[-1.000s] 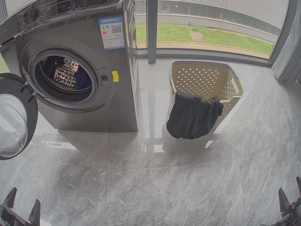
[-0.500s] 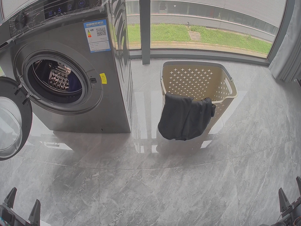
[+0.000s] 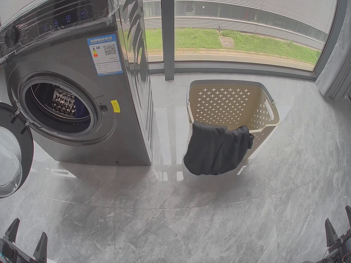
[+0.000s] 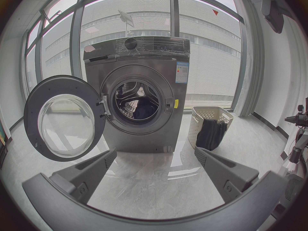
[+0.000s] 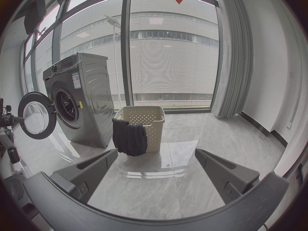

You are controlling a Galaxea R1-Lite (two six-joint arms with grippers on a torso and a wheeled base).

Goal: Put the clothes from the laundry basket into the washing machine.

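Left gripper (image 3: 28,234) is seen low at the near left edge of the head view, fingers spread wide, nothing held between them. In the left wrist view the same two fingers are parted with only bare floor between. Right gripper (image 3: 337,220) is seen at the near right edge, likewise spread wide and empty. Both grippers are kept well apart from the task's things.

Grey marble-look floor tiles (image 3: 182,220) are laid across the gap ahead of the grippers. A black garment (image 3: 214,152) is draped over the near rim of the laundry basket (image 3: 226,99), hanging down its outer wall towards the floor. The basket is cream, perforated with star-shaped holes, upright, its inner walls bare where visible; its bottom is not made out. It is placed just beside the right side of the washing machine (image 3: 128,128), not touching it.

The washing machine is a grey front-loader, control panel wrapped in plastic film. Its round door (image 3: 11,157) is swung fully open to the left. Inside the drum (image 3: 60,105) a dark blue item (image 3: 81,110) is seen lying.

Behind both, a floor-to-ceiling window (image 3: 237,19) is seen, with a grey curtain (image 3: 336,73) at its right end.
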